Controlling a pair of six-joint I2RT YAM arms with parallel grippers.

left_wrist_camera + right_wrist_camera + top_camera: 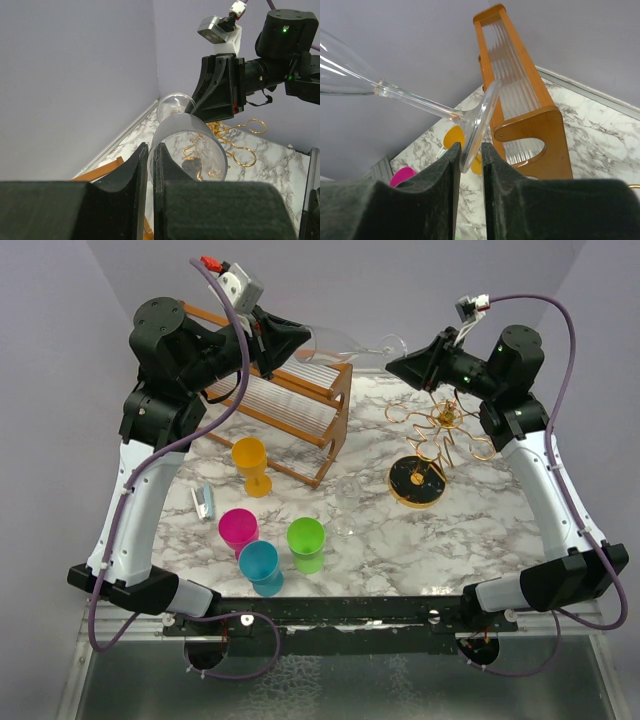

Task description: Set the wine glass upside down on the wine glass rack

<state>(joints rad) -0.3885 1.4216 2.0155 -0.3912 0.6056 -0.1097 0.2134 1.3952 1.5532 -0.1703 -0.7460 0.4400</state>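
The wine glass (345, 343), probably light, slick and brittle, hangs level above the back of the worktop (400, 530), its bowl rim pinched by the jaws of the left gripper (151, 162), those of the right gripper (471, 152) close about its sturdier foot, contact unclear.

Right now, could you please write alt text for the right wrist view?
The right end effector brackets the round foot of a clear wine glass that lies sideways in the air, bowl toward the upper left. Behind stand a wooden slatted shelf and a marble table.
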